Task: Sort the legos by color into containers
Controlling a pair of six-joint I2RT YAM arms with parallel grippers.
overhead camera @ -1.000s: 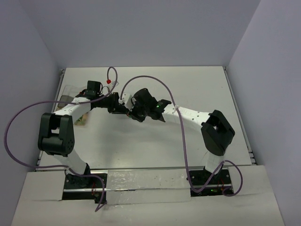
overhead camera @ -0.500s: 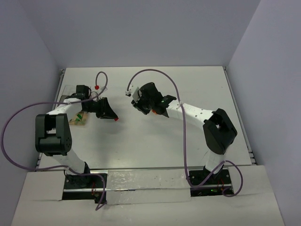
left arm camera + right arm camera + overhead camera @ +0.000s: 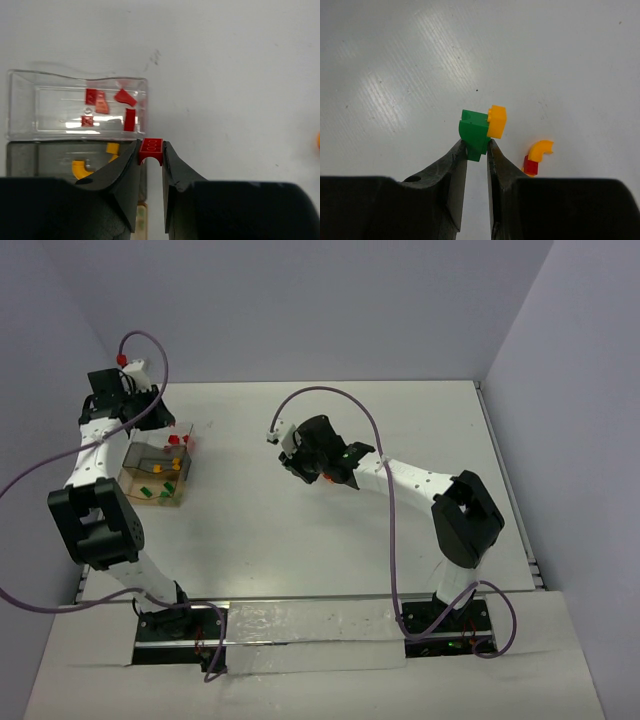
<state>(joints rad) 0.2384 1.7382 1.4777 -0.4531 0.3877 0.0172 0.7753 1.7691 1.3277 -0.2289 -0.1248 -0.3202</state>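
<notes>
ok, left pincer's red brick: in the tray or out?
Out. The red brick sits pinched in the left pincer, by the clear tray's corner, not lying inside.

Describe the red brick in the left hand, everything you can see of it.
The red brick is a small, glossy plastic arch, with three round marks in a row on its upper face and a curved cut-out beneath. It sits level, pinched at both ends between the fingers of the left hand. In the wrist view it overlaps the lower right corner of the clear tray holding red pieces.
</notes>
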